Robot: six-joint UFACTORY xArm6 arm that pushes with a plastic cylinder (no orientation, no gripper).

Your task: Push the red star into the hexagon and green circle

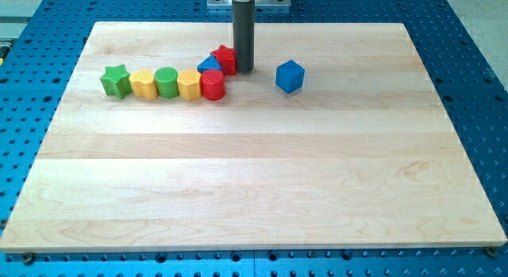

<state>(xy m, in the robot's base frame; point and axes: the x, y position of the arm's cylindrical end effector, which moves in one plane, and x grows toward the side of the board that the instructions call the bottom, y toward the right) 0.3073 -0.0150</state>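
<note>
The red star (225, 59) lies near the view's top centre, touching a blue triangle (209, 65) on its left. My tip (243, 69) stands right against the star's right side. Below them a row runs leftward: a red cylinder (213, 85), a yellow hexagon (189, 84), the green circle (167, 82), a yellow block (143, 83) and a green star (116, 80). The red star sits above and right of the hexagon, apart from it.
A blue cube (290, 76) lies alone to the right of my tip. The wooden board (254, 190) rests on a blue perforated table. The arm's mount shows at the view's top edge.
</note>
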